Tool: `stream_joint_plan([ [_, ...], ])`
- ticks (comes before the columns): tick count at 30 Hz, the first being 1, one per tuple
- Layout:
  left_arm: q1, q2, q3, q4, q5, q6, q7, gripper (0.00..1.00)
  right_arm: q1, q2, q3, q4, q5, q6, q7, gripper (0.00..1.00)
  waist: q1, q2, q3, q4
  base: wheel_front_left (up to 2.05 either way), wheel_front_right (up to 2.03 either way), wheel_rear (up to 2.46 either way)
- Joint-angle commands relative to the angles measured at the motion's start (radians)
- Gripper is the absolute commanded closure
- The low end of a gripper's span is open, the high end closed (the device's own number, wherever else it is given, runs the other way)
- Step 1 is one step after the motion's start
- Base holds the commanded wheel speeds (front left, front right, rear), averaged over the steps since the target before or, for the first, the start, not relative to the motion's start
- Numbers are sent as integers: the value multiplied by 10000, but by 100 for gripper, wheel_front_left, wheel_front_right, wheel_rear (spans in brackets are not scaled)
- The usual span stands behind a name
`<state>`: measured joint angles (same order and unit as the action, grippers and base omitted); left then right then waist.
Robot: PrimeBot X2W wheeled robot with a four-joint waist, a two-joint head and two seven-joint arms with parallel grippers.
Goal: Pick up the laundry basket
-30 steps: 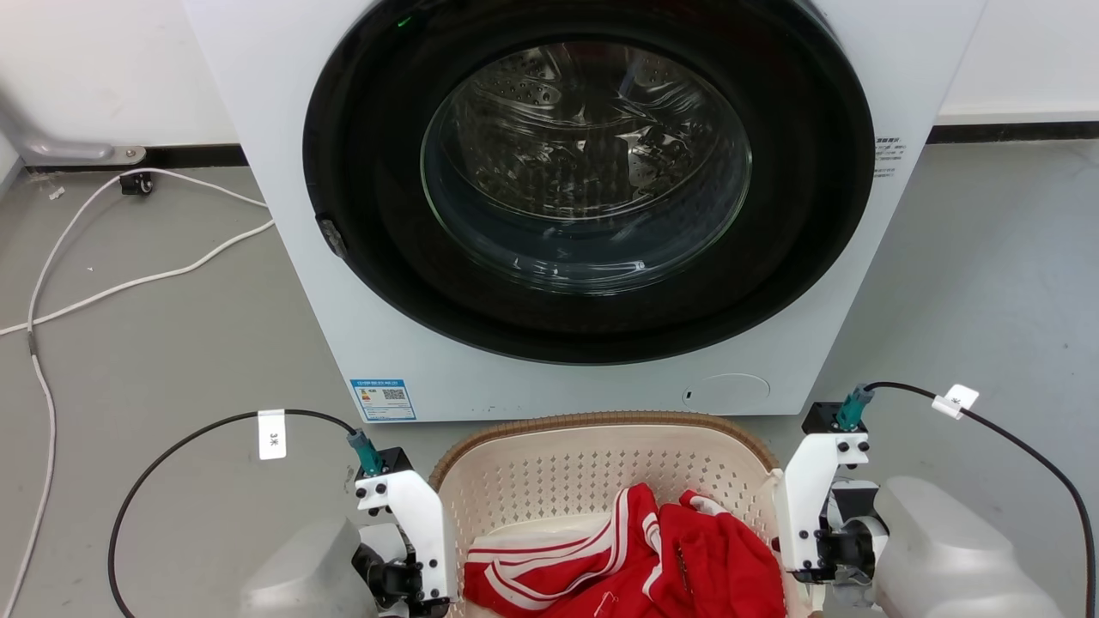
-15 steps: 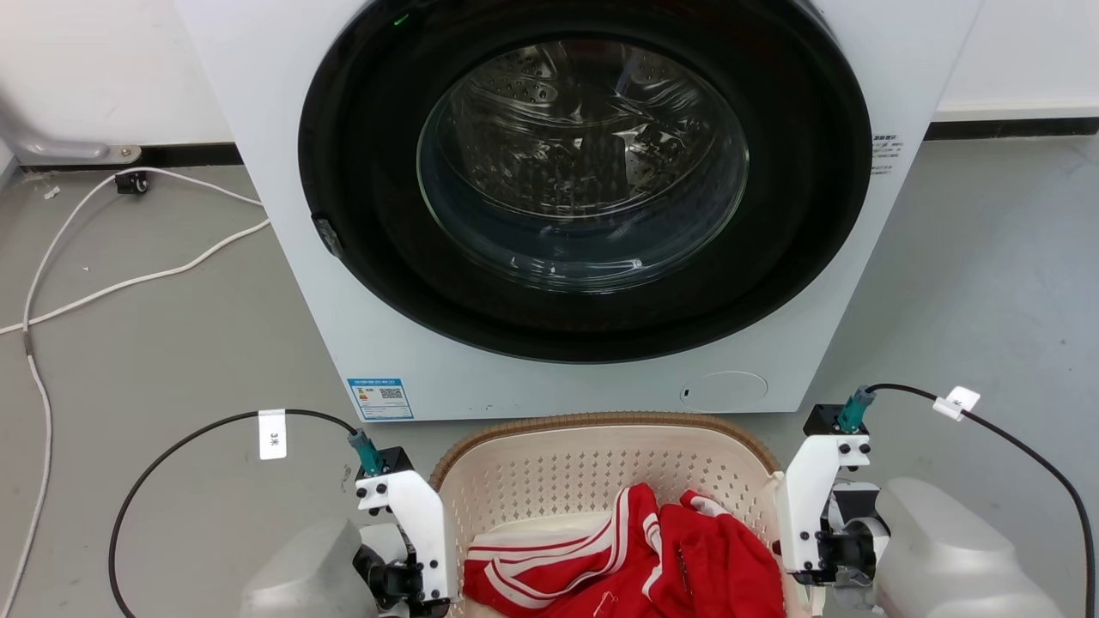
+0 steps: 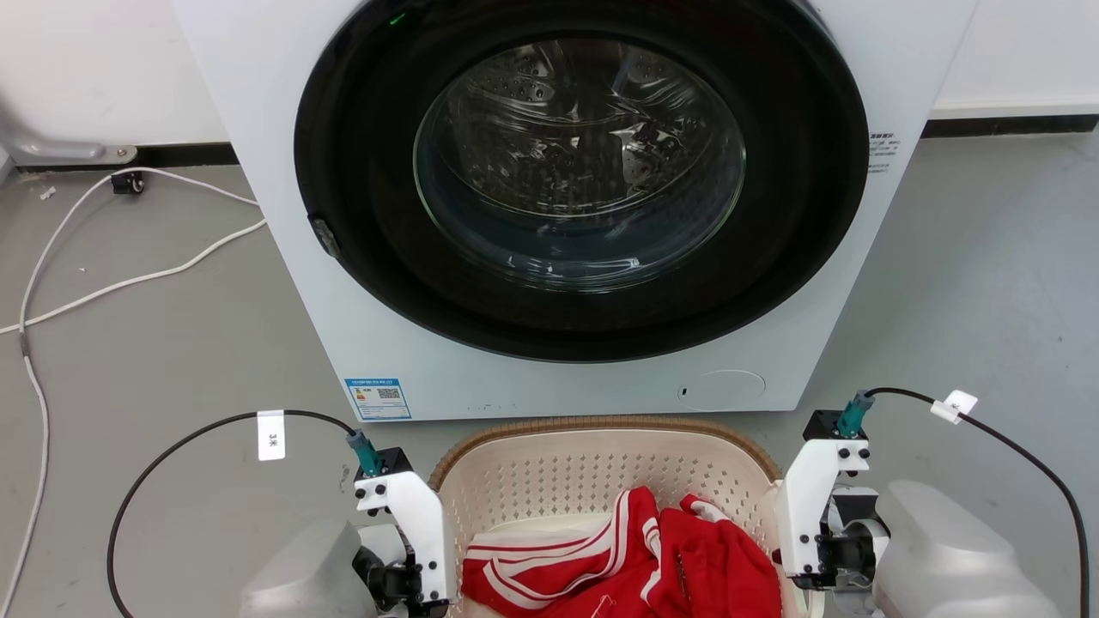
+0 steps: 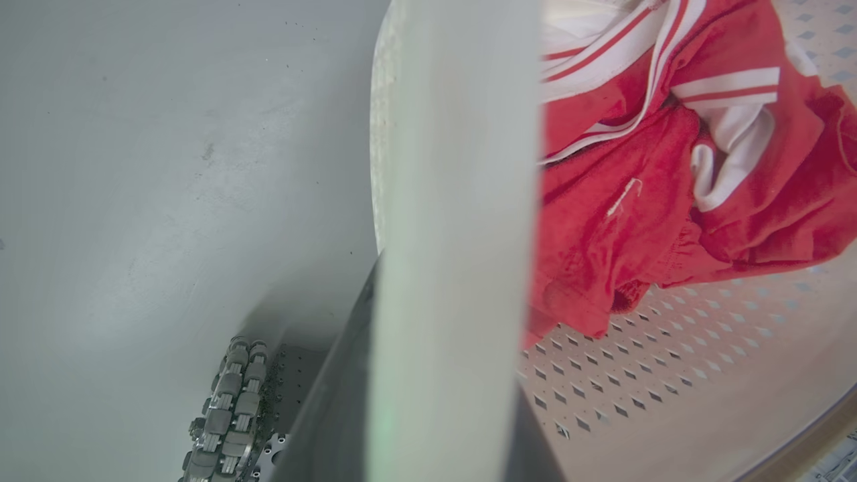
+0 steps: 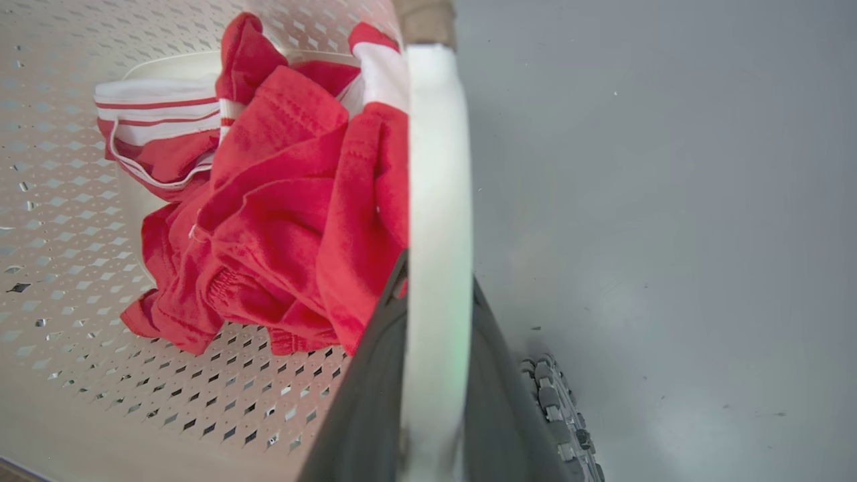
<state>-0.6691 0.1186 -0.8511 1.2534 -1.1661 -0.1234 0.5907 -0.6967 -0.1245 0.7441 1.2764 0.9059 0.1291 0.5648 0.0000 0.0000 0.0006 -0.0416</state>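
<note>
In the head view, the laundry basket (image 3: 601, 423) sits right in front of the washing machine (image 3: 532, 386), below its closed round door (image 3: 579, 163) and between my two arms. A red garment (image 3: 618, 562) with white stripes lies inside it. My left end effector (image 3: 402, 588) is against the basket's left side and my right end effector (image 3: 816, 571) against its right side. I cannot make out the fingers from here. A white cable (image 3: 129, 279) trails over the grey floor (image 3: 172, 360).

In the left wrist view, my left end effector (image 4: 435, 428) is clamped on the left handle (image 4: 448, 201), with a dark finger (image 4: 335, 415) on each side of the white bar. Beyond it the garment lies on the perforated wall. A roller wheel (image 4: 231, 402) shows low on the floor.

In the right wrist view, my right end effector (image 5: 435, 381) grips the right handle (image 5: 435, 201) the same way, fingers (image 5: 371, 402) pressed to both faces. I cannot tell whether the basket's base touches the floor.
</note>
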Motion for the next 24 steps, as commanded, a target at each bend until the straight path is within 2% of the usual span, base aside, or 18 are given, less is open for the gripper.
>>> stream_joint_plan([
  [1,-10,-91,21,-81,-119,-129,-43,100,15,96,24,16,43,28,70,100,0,0,1,0,0,0,0],
  [24,46,-64,-99,-118,-312,-127,-113,100,-68,111,60,98,104,29,121,100,0,0,36,-23,0,0,0],
])
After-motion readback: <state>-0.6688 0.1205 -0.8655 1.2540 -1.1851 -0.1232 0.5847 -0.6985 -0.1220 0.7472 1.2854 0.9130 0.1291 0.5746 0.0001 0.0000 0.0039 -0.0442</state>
